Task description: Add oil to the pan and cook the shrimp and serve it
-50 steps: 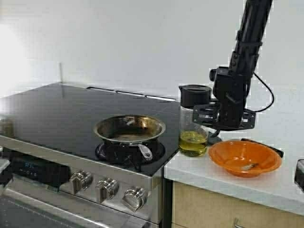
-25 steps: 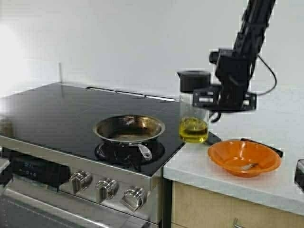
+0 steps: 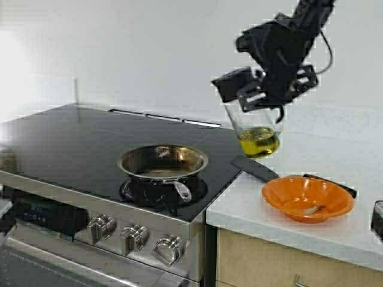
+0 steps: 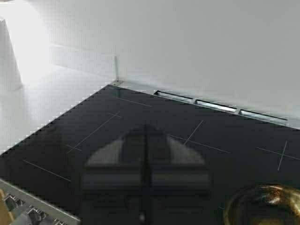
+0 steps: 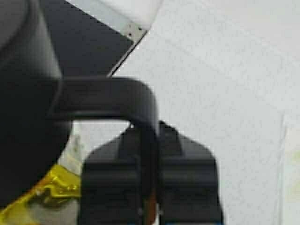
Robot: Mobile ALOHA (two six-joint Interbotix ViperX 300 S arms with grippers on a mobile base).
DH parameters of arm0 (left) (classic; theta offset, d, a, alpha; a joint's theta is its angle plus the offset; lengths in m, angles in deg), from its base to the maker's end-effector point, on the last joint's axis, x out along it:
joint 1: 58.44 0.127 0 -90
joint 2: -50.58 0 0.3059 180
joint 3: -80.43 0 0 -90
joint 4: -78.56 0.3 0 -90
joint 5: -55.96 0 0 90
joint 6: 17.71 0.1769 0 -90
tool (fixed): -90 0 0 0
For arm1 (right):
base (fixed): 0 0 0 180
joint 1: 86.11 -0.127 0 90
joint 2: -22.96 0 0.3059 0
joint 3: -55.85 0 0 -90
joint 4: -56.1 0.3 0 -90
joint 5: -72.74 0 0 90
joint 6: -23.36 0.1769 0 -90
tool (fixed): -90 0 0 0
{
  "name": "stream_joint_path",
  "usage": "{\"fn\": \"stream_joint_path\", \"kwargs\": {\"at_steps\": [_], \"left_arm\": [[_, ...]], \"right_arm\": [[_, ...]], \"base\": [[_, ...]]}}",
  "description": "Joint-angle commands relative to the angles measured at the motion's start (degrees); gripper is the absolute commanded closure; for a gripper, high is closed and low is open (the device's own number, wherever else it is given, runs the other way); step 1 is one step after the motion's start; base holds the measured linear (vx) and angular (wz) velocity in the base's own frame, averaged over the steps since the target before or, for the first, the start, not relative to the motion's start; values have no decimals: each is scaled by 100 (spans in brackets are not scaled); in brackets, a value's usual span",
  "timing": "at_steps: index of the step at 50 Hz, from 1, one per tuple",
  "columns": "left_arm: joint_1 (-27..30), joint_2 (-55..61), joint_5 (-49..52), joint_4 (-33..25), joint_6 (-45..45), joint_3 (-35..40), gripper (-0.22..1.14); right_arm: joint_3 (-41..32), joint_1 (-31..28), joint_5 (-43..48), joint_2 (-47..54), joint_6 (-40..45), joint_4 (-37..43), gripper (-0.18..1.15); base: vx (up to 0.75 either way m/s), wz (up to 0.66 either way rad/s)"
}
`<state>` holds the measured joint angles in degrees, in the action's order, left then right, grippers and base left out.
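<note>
The oil (image 3: 258, 143) is showing yellow-green through the clear jug (image 3: 254, 128), which is wearing a black lid (image 3: 230, 86) and black handle (image 5: 140, 122). The pan (image 3: 163, 162) is gleaming steel with a golden-brown inside. The orange bowl (image 3: 308, 199) is sitting bright on the white table (image 3: 353, 233). The stovetop (image 3: 72, 143) is glossy black, crossed by thin pale lines.

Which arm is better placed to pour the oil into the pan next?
The right. Its gripper is clamped on the jug's handle, holding the tilted jug of oil lifted beside the pan. The left gripper is shut, holding nothing, over the stovetop.
</note>
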<state>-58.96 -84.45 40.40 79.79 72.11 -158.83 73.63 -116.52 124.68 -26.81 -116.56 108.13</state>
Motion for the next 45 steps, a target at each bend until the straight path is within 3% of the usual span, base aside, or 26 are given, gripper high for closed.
{"fn": "stream_joint_path", "kwargs": {"at_steps": [1, 20, 45], "left_arm": [[9, 35, -26, -9, -18, 35, 89], [0, 35, 18, -9, -88, 9, 89], [0, 26, 44, -9, -97, 9, 89]], "right_arm": [[-387, -149, 18, -316, -316, 272, 90], [-853, -246, -272, -211, -809, 703, 90], [-1969, -668, 35, 369, -4228, 1793, 90]], "base": [[0, 0], [0, 0], [0, 0]]}}
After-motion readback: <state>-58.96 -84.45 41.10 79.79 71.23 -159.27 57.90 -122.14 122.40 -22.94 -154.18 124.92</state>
